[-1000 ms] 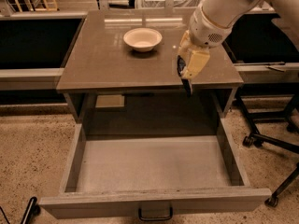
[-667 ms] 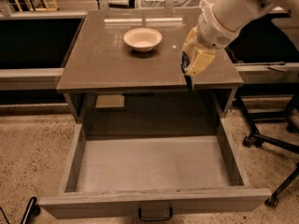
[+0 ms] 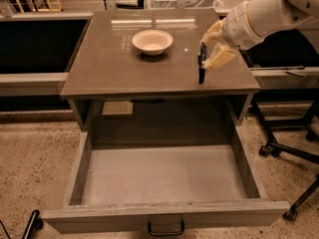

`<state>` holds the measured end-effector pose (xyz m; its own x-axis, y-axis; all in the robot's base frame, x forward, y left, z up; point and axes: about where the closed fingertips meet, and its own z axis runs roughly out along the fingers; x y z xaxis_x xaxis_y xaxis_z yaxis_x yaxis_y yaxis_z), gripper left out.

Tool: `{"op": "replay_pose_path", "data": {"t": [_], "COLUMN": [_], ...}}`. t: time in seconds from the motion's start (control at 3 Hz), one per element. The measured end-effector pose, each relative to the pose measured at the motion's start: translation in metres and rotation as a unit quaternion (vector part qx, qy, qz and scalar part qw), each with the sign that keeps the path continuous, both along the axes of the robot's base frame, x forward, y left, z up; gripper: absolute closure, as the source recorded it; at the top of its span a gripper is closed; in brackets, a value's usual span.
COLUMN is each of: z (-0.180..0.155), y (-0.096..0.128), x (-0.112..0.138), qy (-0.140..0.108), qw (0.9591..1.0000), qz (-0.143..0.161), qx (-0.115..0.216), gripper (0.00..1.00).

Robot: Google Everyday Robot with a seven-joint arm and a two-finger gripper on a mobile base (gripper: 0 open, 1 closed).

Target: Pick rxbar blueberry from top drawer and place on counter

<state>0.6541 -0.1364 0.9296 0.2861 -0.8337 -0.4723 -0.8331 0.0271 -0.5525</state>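
Cream-coloured fingers of the gripper [image 3: 208,55] are clenched on the rxbar blueberry [image 3: 201,71], a thin dark bar with a blue tint along its edge. The jaws are narrowed to the thickness of the bar and pinch its upper part, so it hangs upright with its long side vertical. The gripper is over the right front part of the counter [image 3: 114,66], and the white arm [image 3: 264,14] reaches in from the upper right. The bar's lower end lies close to the glossy tabletop near the front edge, and whether it touches the surface cannot be told.

The white bowl [image 3: 152,41] stands further back on the counter, well apart from the bar and to its left. Below, the top drawer [image 3: 164,176] is pulled fully out, showing its grey flat bottom and the dark handle [image 3: 166,229] on its front.

Compared with a second ago, the forearm lies flatter and points more to the right, and the gripper with the bar has shifted slightly higher in the view, so the bar's lower end now sits over the tabletop rather than at its front edge. Bowl and drawer have not moved.
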Motion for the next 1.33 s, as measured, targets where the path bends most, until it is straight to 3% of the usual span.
{"op": "replay_pose_path", "data": {"t": [0.33, 0.67, 1.0, 1.33], "z": [0.004, -0.014, -0.047, -0.046], "y": [-0.004, 0.001, 0.023, 0.023], "x": [0.014, 0.032, 0.046, 0.046], "qy": [-0.027, -0.025, -0.004, -0.004], "qw": [0.9991, 0.9962, 0.9944, 0.9944], "qz": [-0.007, -0.022, -0.029, -0.029], "qx": [0.032, 0.08, 0.101, 0.101], "gripper": [1.0, 0.82, 0.59, 0.36]}}
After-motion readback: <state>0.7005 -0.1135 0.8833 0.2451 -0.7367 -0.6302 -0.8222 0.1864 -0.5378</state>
